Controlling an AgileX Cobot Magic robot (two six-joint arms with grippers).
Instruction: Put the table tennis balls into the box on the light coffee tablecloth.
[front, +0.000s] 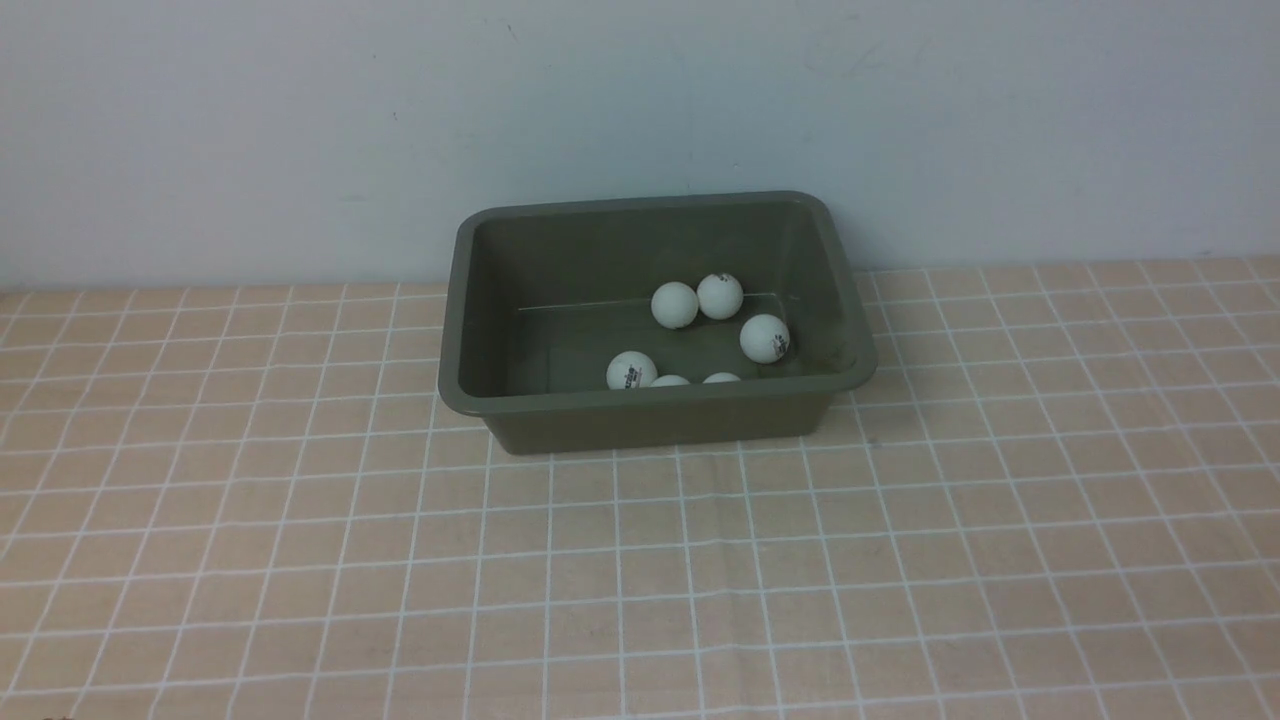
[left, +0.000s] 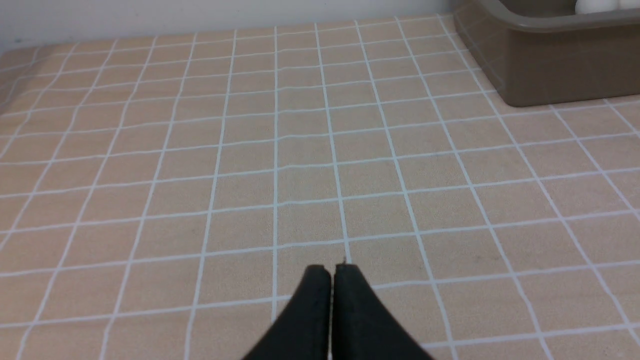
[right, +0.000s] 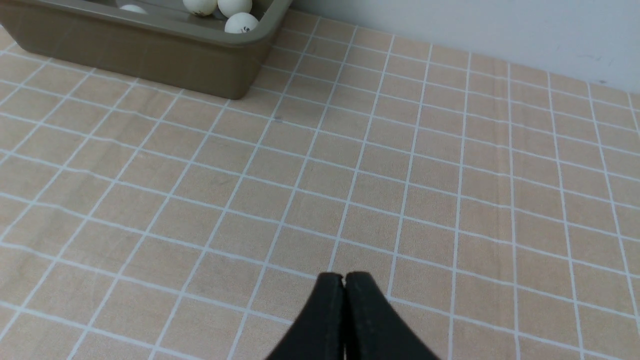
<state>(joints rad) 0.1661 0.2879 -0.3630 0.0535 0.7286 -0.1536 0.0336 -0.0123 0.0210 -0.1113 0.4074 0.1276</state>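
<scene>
The olive-green box (front: 650, 400) stands at the back middle of the light coffee tablecloth (front: 640, 580). Several white table tennis balls (front: 675, 305) lie inside it, toward its right half; two by the near wall are partly hidden by the rim. In the left wrist view my left gripper (left: 332, 270) is shut and empty above bare cloth, with the box (left: 555, 65) well away from it. In the right wrist view my right gripper (right: 344, 277) is shut and empty too, far from the box (right: 150, 45) and its balls (right: 241, 22). Neither arm appears in the front view.
A pale wall (front: 640, 120) rises right behind the box. The checked cloth stretches to the left, right and front of the box.
</scene>
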